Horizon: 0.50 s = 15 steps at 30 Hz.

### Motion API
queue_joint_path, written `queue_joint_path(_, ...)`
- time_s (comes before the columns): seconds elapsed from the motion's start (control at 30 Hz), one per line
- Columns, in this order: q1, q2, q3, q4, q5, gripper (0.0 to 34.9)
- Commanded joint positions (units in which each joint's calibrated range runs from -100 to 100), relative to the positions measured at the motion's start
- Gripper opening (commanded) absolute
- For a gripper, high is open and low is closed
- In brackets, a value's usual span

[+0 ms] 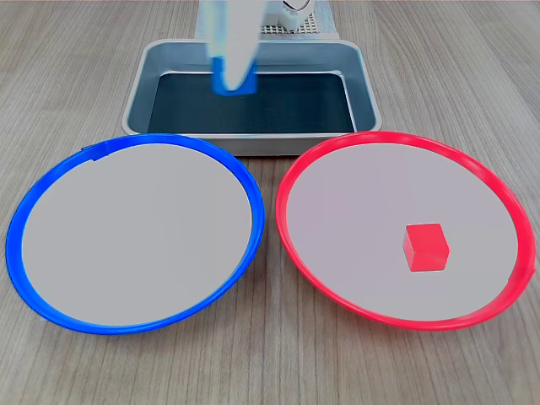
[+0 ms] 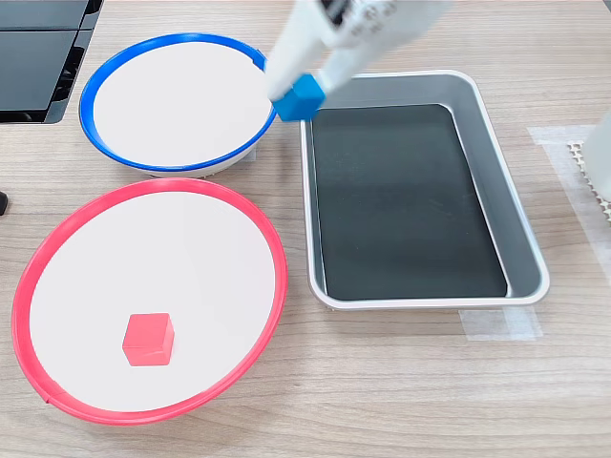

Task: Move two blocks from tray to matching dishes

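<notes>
My gripper [image 1: 231, 74] [image 2: 294, 91] is shut on the blue block [image 1: 234, 83] [image 2: 301, 97] and holds it in the air, blurred by motion. In the second exterior view the blue block hangs between the tray's [image 2: 406, 200] upper-left corner and the blue-rimmed dish [image 2: 177, 100]. In the first exterior view it is over the tray's [image 1: 287, 105] left half, behind the blue-rimmed dish [image 1: 135, 232]. The red block [image 1: 425, 246] [image 2: 148, 339] lies in the red-rimmed dish [image 1: 354, 202] [image 2: 143, 248]. The tray holds nothing else.
Wood-grain tabletop all around. Black flat objects [image 2: 38, 57] lie at the second exterior view's upper left. A white mesh pad [image 2: 587, 167] and the arm's base [image 1: 295, 17] sit beyond the tray. Clear tape [image 2: 496, 324] lies by the tray's corner.
</notes>
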Motion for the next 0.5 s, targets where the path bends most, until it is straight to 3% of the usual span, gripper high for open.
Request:
queue_joint_path(0.0,8.97,20.16,-27.16,0.91,-0.24,0.1)
queue_joint_path(0.13,10.75,37.48,-43.45,-0.50,1.66,0.2)
queue_joint_path(0.23,10.10,43.45,-46.27,-5.70,3.13,3.7)
queue_joint_path(0.27,9.72,44.38,-46.36,-7.02,3.52,6.8)
queue_joint_path(0.33,8.50,44.64,-44.54,-9.74,4.15,16.8)
queue_joint_path(0.4,7.55,43.11,-41.45,-12.05,4.49,30.3)
queue_joint_path(0.47,6.61,39.52,-36.26,-15.11,4.05,33.8)
